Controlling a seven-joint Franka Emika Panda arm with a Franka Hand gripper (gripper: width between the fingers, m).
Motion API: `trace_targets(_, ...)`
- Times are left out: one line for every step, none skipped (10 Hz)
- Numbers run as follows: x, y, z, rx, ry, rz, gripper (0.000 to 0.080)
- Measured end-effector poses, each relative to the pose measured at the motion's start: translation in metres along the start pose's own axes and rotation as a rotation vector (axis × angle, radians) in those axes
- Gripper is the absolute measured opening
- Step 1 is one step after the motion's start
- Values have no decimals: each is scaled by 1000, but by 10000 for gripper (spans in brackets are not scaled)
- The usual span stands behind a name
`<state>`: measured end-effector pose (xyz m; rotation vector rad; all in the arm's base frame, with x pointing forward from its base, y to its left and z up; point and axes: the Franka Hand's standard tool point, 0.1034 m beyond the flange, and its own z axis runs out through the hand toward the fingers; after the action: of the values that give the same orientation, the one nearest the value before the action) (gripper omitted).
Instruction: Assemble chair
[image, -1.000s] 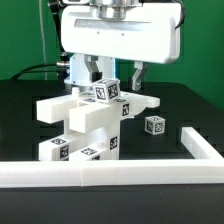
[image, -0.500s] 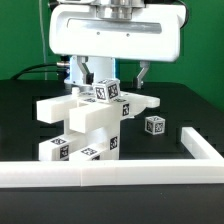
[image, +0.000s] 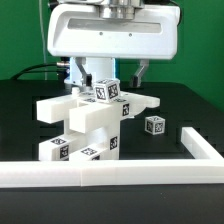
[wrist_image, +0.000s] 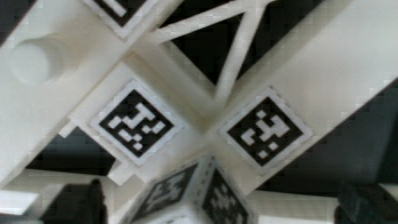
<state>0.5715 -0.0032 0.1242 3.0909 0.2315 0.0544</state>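
The gripper (image: 114, 76) hangs right over the half-built chair (image: 88, 118). Its two fingers (image: 89, 70) are spread wide and reach down on either side of the top block (image: 107, 90). There is a gap between each finger and the block, so the gripper is open and holds nothing.

The chair stands directly below the gripper on the dark table (image: 20, 135). It is a stack of white slabs and blocky pieces, with a flat piece sticking out toward the exterior view's right. The top block, which has square black-and-white tags on its faces, is its highest point and sits between the fingers.

A loose cube (image: 154, 125), also tagged, rests on the table below the gripper and off to the exterior view's right. It is near the chair but not touching it. A long white frame (image: 110, 172) runs along the table in front of the chair, on the camera's side of the gripper, and turns a corner at the exterior view's right.

The wrist view looks almost straight down at white chair parts. Two tags (wrist_image: 135, 122) lie side by side on angled faces very close under the gripper. The dark blurred shapes at the edge of that view may be the fingertips, but the picture is too soft to be sure.
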Motion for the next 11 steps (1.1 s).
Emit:
trace_targets(2,-1,0,-15,8,-63,649)
trace_targets(1,1,0,-15,7,-132,649)
trace_targets(1,2,0,-16,7,-144,649)
trace_targets(-1,5,-1,-3,-7,-175,649)
trace_targets(-4,13,-3,26,-40,-198,649)
trace_targets(-4,21,-6,45,-66,-198,649)
trace_targets(-3,20,-8,57,-86,-201,649)
trace_targets(-4,18,-10,68,-99,-206,649)
trace_targets(-4,16,-10,74,-97,-203,649)
trace_targets(-3,14,-9,74,-93,-205,649)
trace_targets(-1,9,-9,72,-88,-215,649)
